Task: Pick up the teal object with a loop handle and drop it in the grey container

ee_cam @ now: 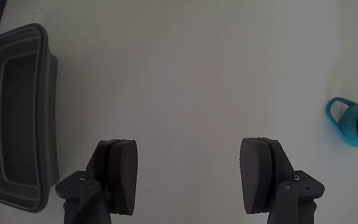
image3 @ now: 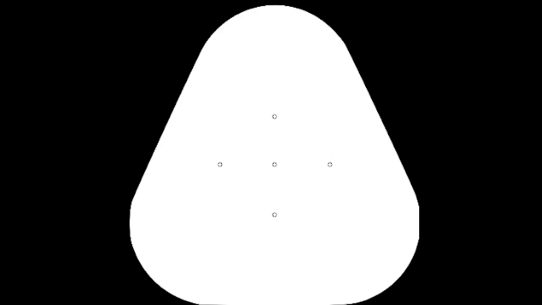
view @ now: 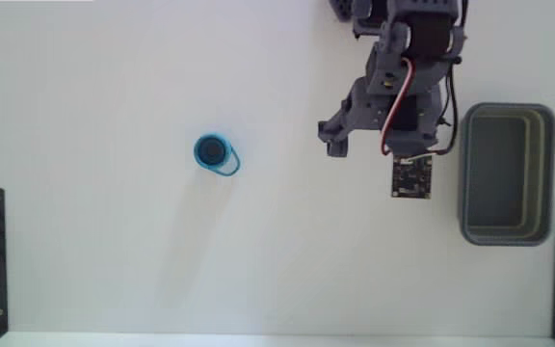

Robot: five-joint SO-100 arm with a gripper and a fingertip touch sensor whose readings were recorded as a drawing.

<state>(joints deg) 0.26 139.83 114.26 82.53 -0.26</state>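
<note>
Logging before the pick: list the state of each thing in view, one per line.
teal cup: upright on the table, untouched, loop handle at its side.
grey container: open, nothing inside.
gripper: open, holding nothing, apart from both cup and container.

Light: I see bright, even light on the white surface [view: 114,241] in the fixed view.
Shadows: faint, soft.
Wrist view: dimmer, greyish; the gripper [ee_cam: 188,177] at 6 o'clock looks slightly soft.

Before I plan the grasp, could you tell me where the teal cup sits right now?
In the fixed view the cup stands alone on the white table, left of the gripper and far from the tub at the right edge.
</note>
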